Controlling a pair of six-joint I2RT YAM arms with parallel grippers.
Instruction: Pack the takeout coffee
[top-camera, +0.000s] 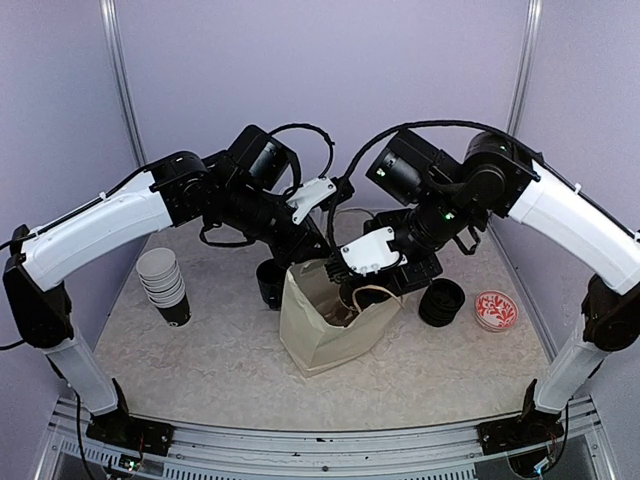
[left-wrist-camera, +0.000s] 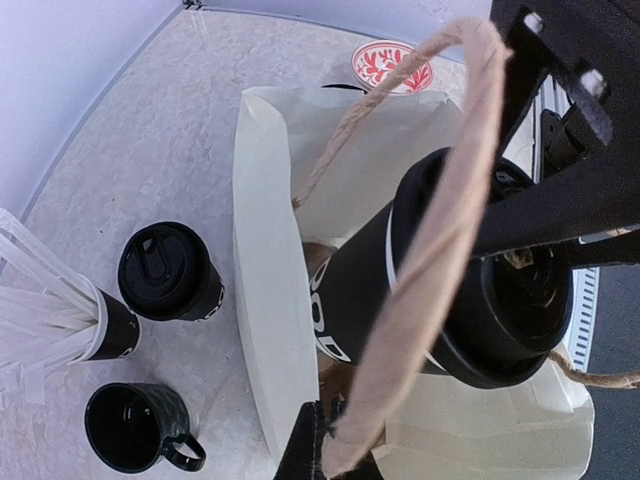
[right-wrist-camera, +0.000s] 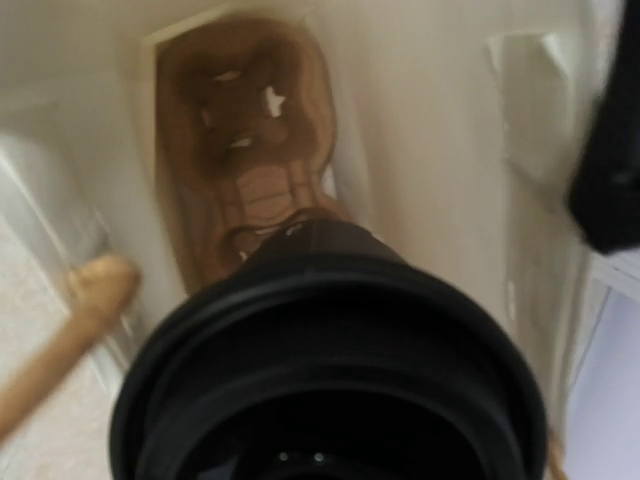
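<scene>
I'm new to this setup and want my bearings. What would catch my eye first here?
A cream paper bag stands in the middle of the table. The right gripper holds a lidded black cup, tilted, inside the bag, while the left gripper pinches the bag's rope handle. A stack of cups sits at the left.

Left end effector (left-wrist-camera: 316, 442) pinched, right end effector (top-camera: 362, 286) gripping.
</scene>
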